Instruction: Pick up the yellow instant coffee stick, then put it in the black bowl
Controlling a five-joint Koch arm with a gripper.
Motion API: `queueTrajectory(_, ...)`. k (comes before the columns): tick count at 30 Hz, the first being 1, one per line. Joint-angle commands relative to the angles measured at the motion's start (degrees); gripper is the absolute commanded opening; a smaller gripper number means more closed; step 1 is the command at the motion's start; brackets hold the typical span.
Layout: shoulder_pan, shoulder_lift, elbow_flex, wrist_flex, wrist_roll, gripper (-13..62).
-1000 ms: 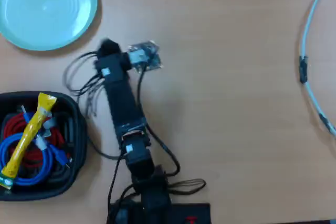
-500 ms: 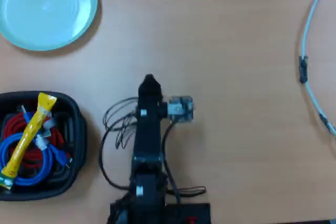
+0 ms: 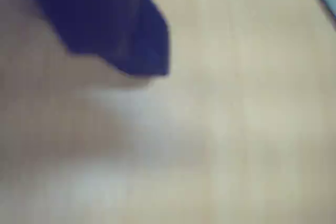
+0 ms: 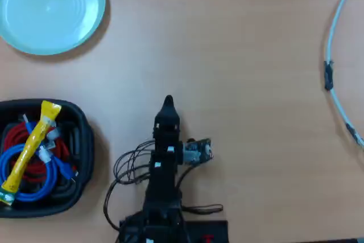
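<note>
One yellow instant coffee stick [image 4: 29, 151] is already lying across cables inside the black bowl [image 4: 85, 140]; beside the bowl, the gripper [image 4: 168, 104] is carrying nothing, its finger spread unreadable.

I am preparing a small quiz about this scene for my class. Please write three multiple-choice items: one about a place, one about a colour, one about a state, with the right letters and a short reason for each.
1. Where does the yellow instant coffee stick lie?
A. in the black bowl
B. on the plate
C. on the bare table

2. What colour is the round plate?
A. red
B. light teal
C. black

3. What does the gripper hold?
A. the stick
B. a cable
C. nothing that shows

Answers:
1 A, the stick rests on the red and blue cables inside the bowl.
2 B, the overhead view shows it pale teal.
3 C, its tip stands over bare table.
</note>
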Motion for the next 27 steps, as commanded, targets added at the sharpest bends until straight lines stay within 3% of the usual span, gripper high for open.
queueTrajectory(1, 0.4, 0.7, 2.4, -1.9, 1.1, 55.7)
queueTrajectory(27, 0.4, 0.4, 6.7, -3.3, 1.1, 55.6)
